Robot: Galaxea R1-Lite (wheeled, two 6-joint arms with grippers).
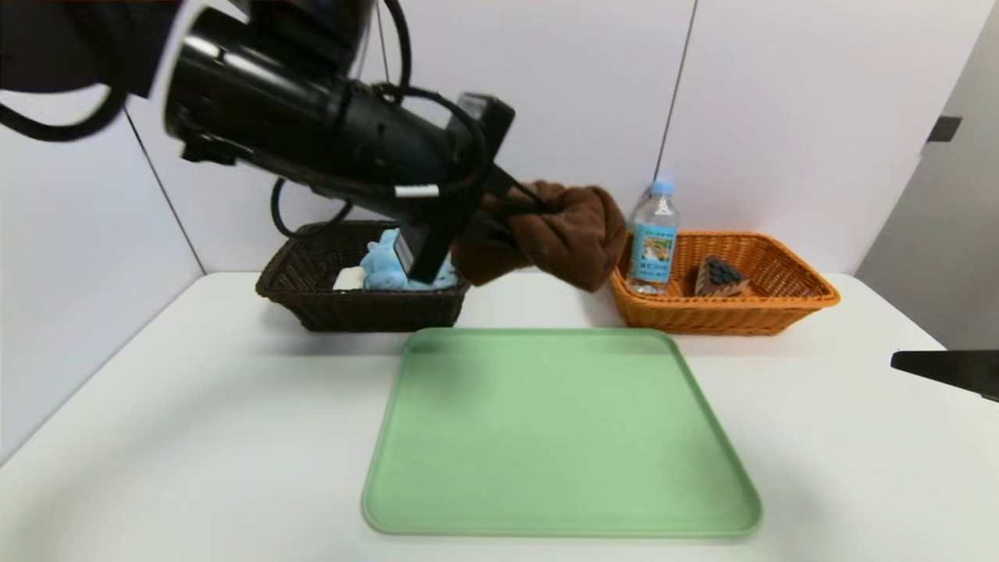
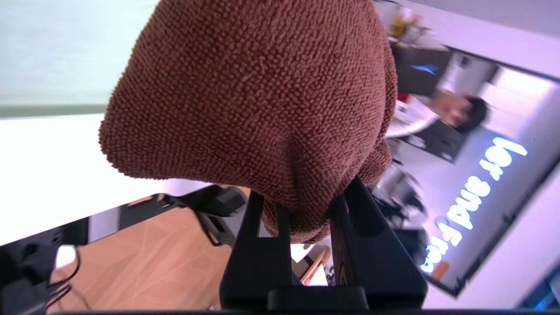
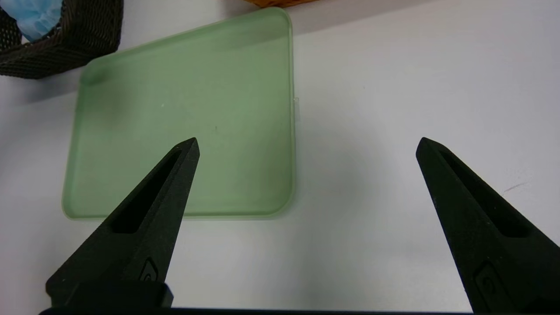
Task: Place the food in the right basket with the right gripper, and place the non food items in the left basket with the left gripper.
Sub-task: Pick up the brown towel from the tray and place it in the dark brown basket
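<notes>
Towel [image 1: 563, 234], brown & rolled, hangs clamped in left gripper [image 1: 521, 204] between both baskets, above table; to finish well, swing it left over dark basket [image 1: 312, 293] w/ pouf [image 1: 389, 269], then let go; right gripper [image 3: 306, 146] idles, jaws wide.

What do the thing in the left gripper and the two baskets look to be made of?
Brown towel, clamped in the left gripper: looped terry cloth, matte, nubby pile. Dark basket and orange basket: woven wicker, or possibly plastic imitation, with visible weave.
</notes>
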